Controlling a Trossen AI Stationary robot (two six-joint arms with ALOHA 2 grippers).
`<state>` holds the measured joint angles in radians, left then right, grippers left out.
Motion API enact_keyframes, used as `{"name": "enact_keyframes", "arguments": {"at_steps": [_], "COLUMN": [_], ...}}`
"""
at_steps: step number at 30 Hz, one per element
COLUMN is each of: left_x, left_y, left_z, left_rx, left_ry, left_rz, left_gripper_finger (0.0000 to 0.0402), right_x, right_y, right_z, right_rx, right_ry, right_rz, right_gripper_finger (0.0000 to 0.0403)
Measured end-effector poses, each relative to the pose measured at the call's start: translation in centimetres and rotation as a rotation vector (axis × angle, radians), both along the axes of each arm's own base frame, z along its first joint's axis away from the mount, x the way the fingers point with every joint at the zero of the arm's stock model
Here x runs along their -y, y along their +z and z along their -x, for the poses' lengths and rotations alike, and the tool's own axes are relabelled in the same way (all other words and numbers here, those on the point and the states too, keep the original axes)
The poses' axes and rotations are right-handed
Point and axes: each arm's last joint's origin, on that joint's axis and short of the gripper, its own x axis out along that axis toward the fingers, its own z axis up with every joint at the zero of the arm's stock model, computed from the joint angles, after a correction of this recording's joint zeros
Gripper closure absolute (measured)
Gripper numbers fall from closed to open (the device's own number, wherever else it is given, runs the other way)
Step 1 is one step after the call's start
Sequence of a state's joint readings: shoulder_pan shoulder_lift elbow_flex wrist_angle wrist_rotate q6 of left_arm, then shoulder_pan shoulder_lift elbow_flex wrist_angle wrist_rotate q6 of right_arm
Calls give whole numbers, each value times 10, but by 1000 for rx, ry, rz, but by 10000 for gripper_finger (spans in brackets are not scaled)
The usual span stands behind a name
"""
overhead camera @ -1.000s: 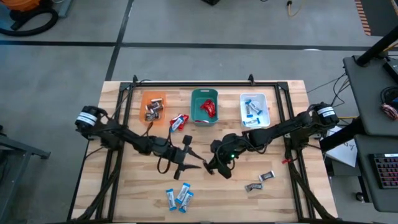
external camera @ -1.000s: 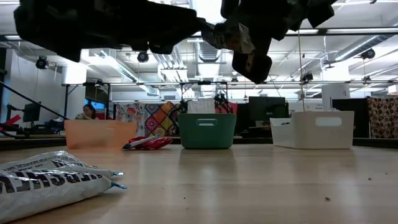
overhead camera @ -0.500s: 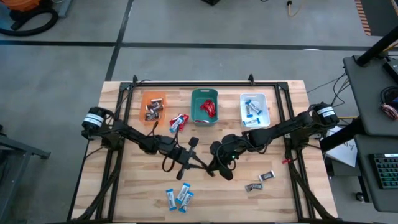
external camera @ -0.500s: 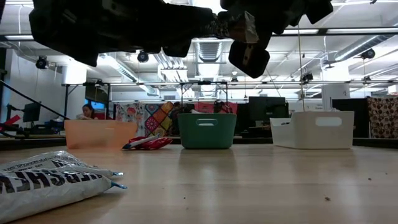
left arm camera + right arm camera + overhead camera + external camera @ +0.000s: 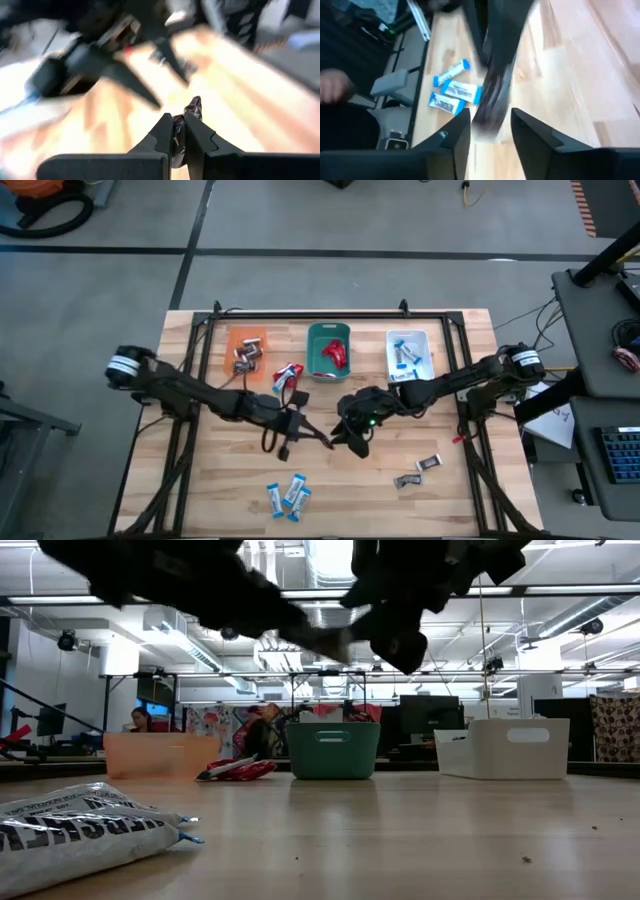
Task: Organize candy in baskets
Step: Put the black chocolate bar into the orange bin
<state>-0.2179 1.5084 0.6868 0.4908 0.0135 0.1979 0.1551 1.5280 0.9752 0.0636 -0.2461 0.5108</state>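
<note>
Above the table's middle, my left gripper (image 5: 318, 438) is shut on a dark silver-grey candy (image 5: 194, 106). My right gripper (image 5: 346, 434) faces it, open, its fingers (image 5: 461, 131) on either side of the candy (image 5: 492, 95) without touching it. At the far edge stand the orange basket (image 5: 246, 340), the teal basket (image 5: 329, 365) and the whitish basket (image 5: 410, 338). Red candy (image 5: 287, 377) lies beside the orange basket. Blue-and-white candy (image 5: 288, 495) lies near the front edge, and two dark candies (image 5: 418, 472) at the front right. My left gripper pinches one end (image 5: 181, 122) of the dark candy between its two fingertips. The fingers come from the table's left, nearly level and slanting a little down. The rest of the candy sticks out beyond the tips, lifted clear of the table.
Each basket holds some candy. A blue-and-white candy (image 5: 80, 830) lies close to the low camera. The black frame rails (image 5: 330, 315) run along the table's far edge and sides. Bare wood lies between the baskets and the front candies.
My left gripper has moved toward the right gripper, tipped up toward level, and shut on the dark candy that the right gripper held. My right gripper has opened and let go. The candy stays in the air between them.
</note>
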Motion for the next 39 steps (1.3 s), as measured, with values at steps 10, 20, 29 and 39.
{"name": "enact_keyframes", "arguments": {"at_steps": [10, 20, 29, 39], "left_x": [-30, -78, -150, -183], "left_y": [56, 79, 61, 33], "left_z": [81, 138, 136, 125], "left_rx": [-378, -468, -653, -818], "left_ry": [451, 1172, 1438, 1490], "left_rz": [-130, -162, 2, -35], "left_gripper_finger": [400, 400, 400, 382], "right_x": [14, 18, 19, 20], "right_y": [-5, -5, -5, -5], "right_z": [2, 1, 1, 1], "right_rx": [-73, -60, -54, -47], "right_ry": [-42, -99, -149, -146], "right_rz": [-2, 62, 97, 116], "right_gripper_finger": [234, 246, 248, 245]}}
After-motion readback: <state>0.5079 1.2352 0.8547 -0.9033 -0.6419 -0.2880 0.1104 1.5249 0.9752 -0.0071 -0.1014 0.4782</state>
